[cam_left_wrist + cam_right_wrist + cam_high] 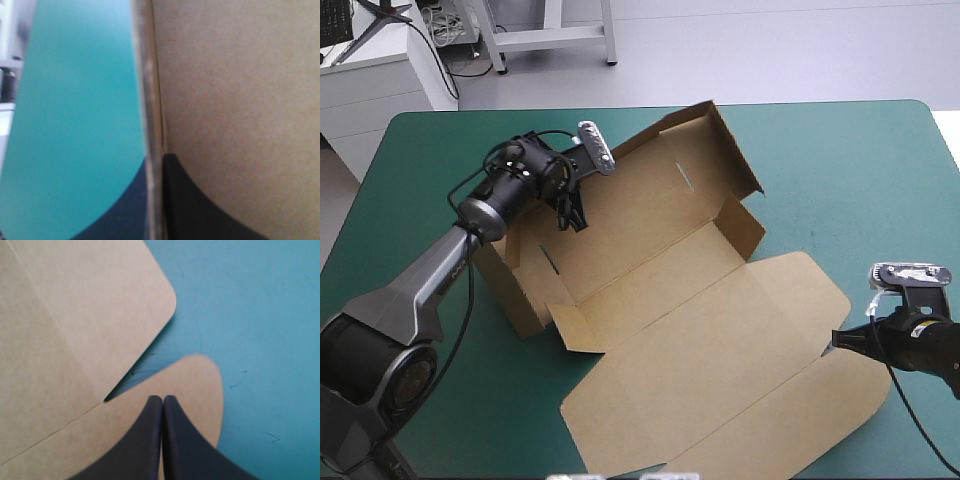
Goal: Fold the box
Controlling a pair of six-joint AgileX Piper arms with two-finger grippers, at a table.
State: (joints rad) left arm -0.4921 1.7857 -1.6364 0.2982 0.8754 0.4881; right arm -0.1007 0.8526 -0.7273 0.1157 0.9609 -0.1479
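Lowest and closest to the high camera lies the lid (720, 400) of the brown box (650, 250), flat on the teal-green counter (880, 180), its near edge running down toward the counter's near side. Beyond the lid the tray part stands with walls raised, set left of the counter's middle and turned at an angle. Its far corner comes up close to the counter's far edge. Bare cover spreads wide to the right of the tray and into the far right corner. A narrower strip lies free between the tray's short end wall (508, 288) and the counter's left edge. From the left, the left end effector (572, 210) reaches over the tray's long wall (630, 165). The left wrist view shows the board's edge standing between the two black fingers (210, 210), one against the brown face and the other on the side of the cover. It is therefore clamped all but closed on the box. At the lid's right end, the right end effector (162, 399) sits beside the notch where the rounded flap (200, 385) parts from the lid's main panel. Its fingers are pressed together in one pointed arch with nothing between them, the tips over the flap. Whether they touch the board cannot be made out for certain. Open cover lies just beyond the flap's rounded edge.
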